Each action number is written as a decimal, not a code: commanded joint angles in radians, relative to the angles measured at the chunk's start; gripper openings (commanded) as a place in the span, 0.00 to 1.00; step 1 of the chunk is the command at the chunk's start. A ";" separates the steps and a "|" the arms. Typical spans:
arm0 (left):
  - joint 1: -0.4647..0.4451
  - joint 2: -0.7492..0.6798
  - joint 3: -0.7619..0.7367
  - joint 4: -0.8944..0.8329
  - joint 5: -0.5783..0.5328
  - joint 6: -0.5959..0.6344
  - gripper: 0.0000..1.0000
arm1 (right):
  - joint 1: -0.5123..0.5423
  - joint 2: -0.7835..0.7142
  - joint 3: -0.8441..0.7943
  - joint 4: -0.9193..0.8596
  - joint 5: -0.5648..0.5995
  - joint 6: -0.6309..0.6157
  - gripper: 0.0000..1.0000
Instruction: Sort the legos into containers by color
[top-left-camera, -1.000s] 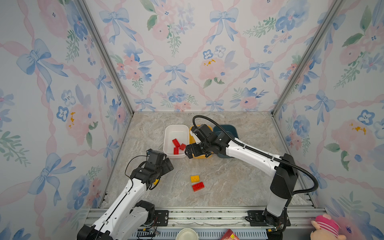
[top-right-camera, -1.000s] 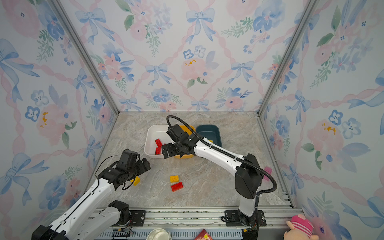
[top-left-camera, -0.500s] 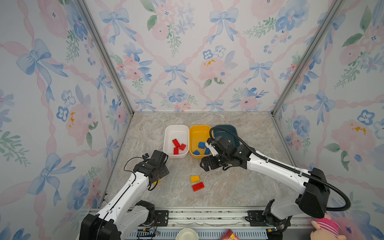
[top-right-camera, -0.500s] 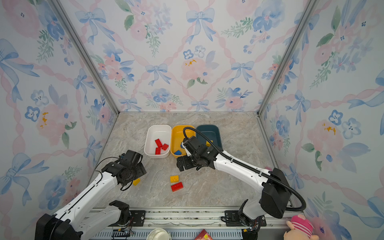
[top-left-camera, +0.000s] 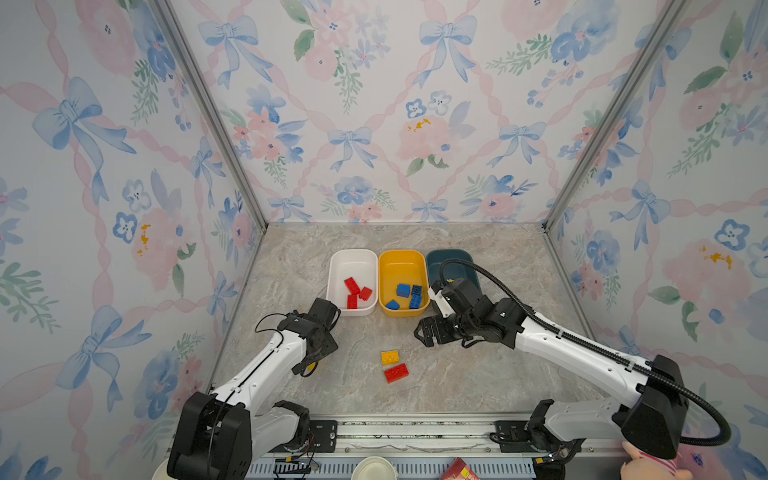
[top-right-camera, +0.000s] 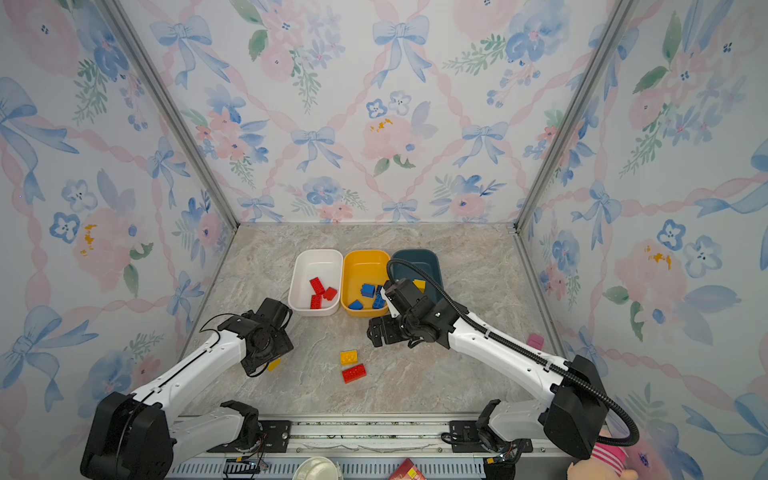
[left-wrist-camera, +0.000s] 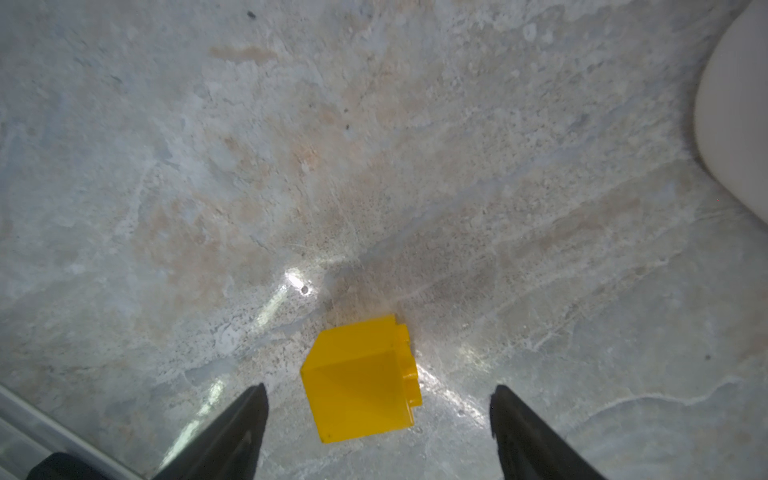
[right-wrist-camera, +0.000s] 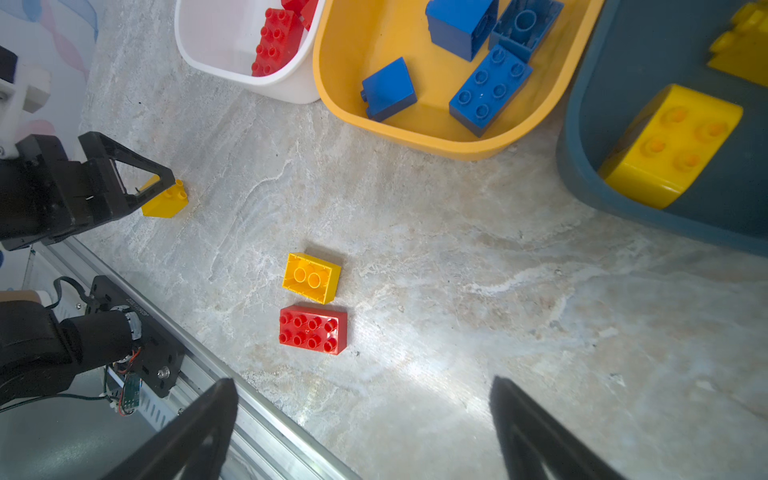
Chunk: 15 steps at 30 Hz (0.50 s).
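My left gripper (left-wrist-camera: 379, 387) is open and low at the table, its jaws on either side of a small yellow square lego (left-wrist-camera: 359, 380) lying on its side, with gaps on both sides; in a top view this lego (top-right-camera: 273, 364) peeks out under the gripper. My right gripper (top-left-camera: 424, 332) hovers open and empty in front of the yellow container (top-left-camera: 401, 262), which holds blue legos (top-left-camera: 409, 291). The white container (top-left-camera: 332, 282) holds red legos (top-left-camera: 352, 286). Yellow legos (right-wrist-camera: 673, 145) lie in the teal container (top-left-camera: 446, 259). A yellow oblong lego (top-left-camera: 390, 357), studs down, and a red oblong lego (top-left-camera: 396, 372) lie loose mid-table.
The three containers stand side by side at mid-table. A metal rail (top-left-camera: 415, 424) runs along the front edge, with a paper cup (top-left-camera: 374, 469) and a pink plush toy (top-left-camera: 648, 465) beyond it. A small pink object (top-right-camera: 535, 341) lies by the right wall.
My right gripper has drawn back from over the white and yellow containers to in front of them. My left gripper has come down around the small yellow lego, its jaws narrowing a little.
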 joint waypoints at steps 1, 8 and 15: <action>0.008 0.032 -0.019 0.034 -0.002 -0.014 0.84 | -0.012 -0.027 -0.016 0.006 -0.010 0.014 0.97; 0.015 0.078 -0.053 0.087 0.016 -0.008 0.78 | -0.018 -0.051 -0.030 -0.007 0.000 0.025 0.97; 0.019 0.094 -0.074 0.116 0.018 0.000 0.67 | -0.023 -0.059 -0.040 -0.005 0.005 0.039 0.97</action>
